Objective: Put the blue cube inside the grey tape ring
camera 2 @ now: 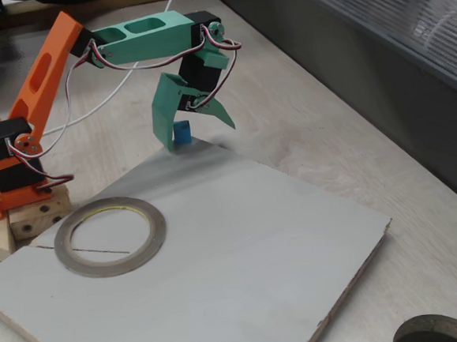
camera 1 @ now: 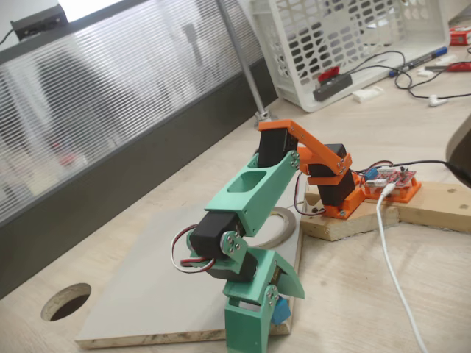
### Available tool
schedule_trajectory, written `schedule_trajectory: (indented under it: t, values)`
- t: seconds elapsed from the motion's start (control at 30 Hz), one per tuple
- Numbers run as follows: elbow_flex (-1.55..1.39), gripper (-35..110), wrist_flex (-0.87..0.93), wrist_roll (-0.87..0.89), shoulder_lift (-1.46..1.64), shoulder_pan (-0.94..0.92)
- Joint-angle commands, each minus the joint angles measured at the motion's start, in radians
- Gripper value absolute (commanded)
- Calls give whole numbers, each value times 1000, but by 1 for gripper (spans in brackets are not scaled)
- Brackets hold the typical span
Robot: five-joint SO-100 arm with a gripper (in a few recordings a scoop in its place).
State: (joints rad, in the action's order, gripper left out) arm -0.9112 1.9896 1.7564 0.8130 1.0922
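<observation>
The blue cube (camera 2: 182, 133) sits between the green fingers of the gripper (camera 2: 185, 139), low at their tips, at the far edge of the pale board (camera 2: 242, 249); in a fixed view it peeks out beside the near finger (camera 1: 280, 312). The jaws look open around it. The grey tape ring (camera 2: 109, 235) lies flat on the board, well apart from the cube, near the arm's orange base (camera 2: 10, 168)

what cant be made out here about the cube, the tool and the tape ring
- Whether the tool actually touches the blue cube: in both fixed views the green fingers cover the contact.
- Most of the blue cube: hidden behind a green finger near the picture's lower edge.
- Much of the grey tape ring: blocked by the green arm link.
- Whether the cube rests on the board: too close to tell.
</observation>
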Motion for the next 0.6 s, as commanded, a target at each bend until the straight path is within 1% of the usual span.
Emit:
schedule_trajectory:
  t: [0.0, 0.37, 0.47, 0.57]
  values:
    - [3, 101, 25, 17, 20, 11]
    - [-6, 100, 23, 8, 55, 9]
    - [-6, 91, 21, 8, 63, 9]
    - [3, 77, -25, 11, 64, 9]
